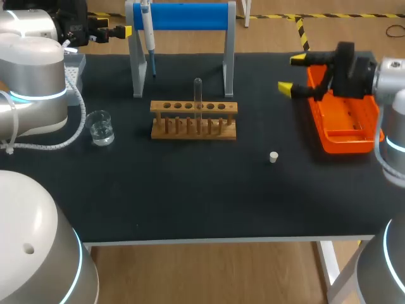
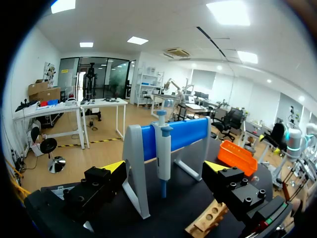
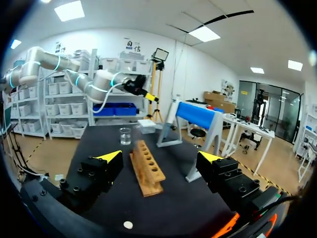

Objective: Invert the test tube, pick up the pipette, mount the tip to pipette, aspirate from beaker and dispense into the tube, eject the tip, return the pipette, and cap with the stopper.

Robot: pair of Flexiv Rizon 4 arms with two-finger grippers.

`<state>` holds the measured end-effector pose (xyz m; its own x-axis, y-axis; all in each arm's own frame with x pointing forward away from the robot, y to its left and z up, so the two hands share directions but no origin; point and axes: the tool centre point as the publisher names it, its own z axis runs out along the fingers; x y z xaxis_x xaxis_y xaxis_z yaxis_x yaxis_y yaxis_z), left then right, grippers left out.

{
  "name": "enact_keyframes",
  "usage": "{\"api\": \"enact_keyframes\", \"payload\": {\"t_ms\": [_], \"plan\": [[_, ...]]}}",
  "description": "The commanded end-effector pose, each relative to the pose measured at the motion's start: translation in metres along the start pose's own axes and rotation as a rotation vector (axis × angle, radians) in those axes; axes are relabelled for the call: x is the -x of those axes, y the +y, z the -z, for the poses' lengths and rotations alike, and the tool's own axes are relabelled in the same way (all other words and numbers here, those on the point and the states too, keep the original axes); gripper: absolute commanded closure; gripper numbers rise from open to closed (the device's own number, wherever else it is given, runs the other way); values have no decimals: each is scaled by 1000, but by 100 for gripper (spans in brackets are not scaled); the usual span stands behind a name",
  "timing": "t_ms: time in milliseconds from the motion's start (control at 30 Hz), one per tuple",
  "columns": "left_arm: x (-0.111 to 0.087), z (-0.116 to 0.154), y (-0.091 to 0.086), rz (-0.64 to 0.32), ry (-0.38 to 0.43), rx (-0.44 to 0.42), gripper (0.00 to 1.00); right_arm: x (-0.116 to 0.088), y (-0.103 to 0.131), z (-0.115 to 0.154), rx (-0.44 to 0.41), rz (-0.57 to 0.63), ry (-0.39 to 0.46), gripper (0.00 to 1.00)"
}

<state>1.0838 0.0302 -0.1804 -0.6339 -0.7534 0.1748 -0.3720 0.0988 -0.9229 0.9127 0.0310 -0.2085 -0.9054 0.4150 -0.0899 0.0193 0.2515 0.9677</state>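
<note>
Left jaws spread, empty. Pipette (image 2: 162,148) hangs on blue stand (image 2: 184,133) straight ahead of them. Beaker (image 1: 101,126) and tube (image 1: 198,98), upright in rack (image 1: 193,121), ahead of right jaws; stopper (image 1: 273,157) on bench nearer them. Right jaws spread, empty, over orange tray (image 1: 348,142).

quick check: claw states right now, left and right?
Left claw: open, holding nothing.
Right claw: open, holding nothing.

A clear test tube (image 1: 198,95) stands upright in the wooden rack (image 1: 193,120), mid-table. The blue-and-white pipette (image 1: 146,31) hangs on the far stand (image 1: 180,16). A glass beaker (image 1: 100,127) holding clear liquid sits left. A small white stopper (image 1: 273,157) lies nearer, right.
</note>
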Motion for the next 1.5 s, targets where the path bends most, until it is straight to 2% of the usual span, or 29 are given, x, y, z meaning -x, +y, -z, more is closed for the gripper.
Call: {"api": "enact_keyframes", "payload": {"t_ms": [33, 367, 600, 1167, 1500], "plan": [[0, -1, 1, -1, -3, -3, 0, -21, -10, 10, 33, -4, -5, 0], [0, -1, 1, -1, -3, -3, 0, -56, -29, -7, 40, 17, -8, 0], [0, -1, 1, -1, -3, -3, 0, -73, -39, -14, -10, 23, 22, 0], [0, -1, 1, -1, -3, -3, 0, -73, -39, -14, -10, 23, 22, 0], [-90, 53, 56, -75, 29, -4, 0, -73, -39, -14, -10, 23, 22, 0]]}}
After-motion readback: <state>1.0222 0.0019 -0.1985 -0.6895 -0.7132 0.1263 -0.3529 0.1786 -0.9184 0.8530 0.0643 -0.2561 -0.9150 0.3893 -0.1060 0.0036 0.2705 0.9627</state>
